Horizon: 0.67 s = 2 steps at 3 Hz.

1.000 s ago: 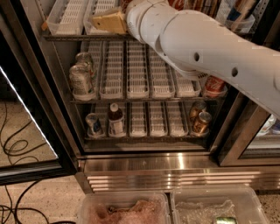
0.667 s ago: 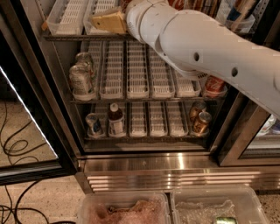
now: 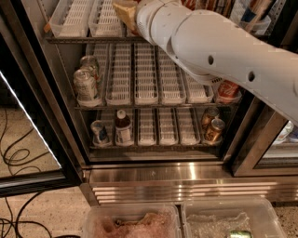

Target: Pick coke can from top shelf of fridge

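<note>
- Camera view: the reach-and-grasp step is judged to be in hand, nothing being seen lifted clear of the fridge [image 3: 65,139].
- The white arm [image 3: 219,56] is stretched from near right to far left, and its wrist ends at the top shelf [image 3: 88,40], at the upper edge of the picture.
- The pincer is partly masked by that wrist and lies just above the rail of the top shelf. Whether it is open, or has hold of anything, cannot be told.
- A tan finger of the pincer is seen just left of the wrist.
- A red patch at the upper edge, just right of the wrist, is taken to be the coke can [image 3: 188,3]. It stands on the top shelf and is mostly cut off, so it is judged to lie right beside the pincer. Whether they touch cannot be told.
- A second red can [image 3: 227,90] is seen on the middle rack [image 3: 153,106], far right, below the arm and well apart from the pincer; it is not the one asked for.
- For the next move, a firm closing round the can's body is called for, then a straight withdrawal toward the near side, clear of the shelf rail.
</note>
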### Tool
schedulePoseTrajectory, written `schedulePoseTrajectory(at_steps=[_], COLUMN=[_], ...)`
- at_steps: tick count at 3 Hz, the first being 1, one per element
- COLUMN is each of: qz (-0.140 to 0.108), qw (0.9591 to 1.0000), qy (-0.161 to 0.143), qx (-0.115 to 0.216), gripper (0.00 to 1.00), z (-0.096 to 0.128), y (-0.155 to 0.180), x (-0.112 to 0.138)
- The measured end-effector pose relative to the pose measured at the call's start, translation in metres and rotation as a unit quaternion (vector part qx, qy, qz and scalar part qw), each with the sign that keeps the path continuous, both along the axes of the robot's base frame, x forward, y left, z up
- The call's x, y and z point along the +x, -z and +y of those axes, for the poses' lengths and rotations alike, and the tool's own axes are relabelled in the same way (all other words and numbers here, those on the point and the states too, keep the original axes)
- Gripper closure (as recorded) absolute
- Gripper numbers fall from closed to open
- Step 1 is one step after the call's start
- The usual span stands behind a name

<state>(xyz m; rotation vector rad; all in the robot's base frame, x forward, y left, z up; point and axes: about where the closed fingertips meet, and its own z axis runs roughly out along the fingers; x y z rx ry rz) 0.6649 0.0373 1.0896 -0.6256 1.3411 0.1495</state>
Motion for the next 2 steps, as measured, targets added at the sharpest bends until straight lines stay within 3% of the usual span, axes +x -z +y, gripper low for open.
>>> schedulePoseTrajectory(at_steps=[1,2], qz=[0.0,0.0], qw=[1.0,1.0], qy=[0.0,0.0], qx=[0.0,0.0], gripper=[0.66,0.97], z=[0.0,0.0], y=[0.0,0.0], x=[0.0,0.0])
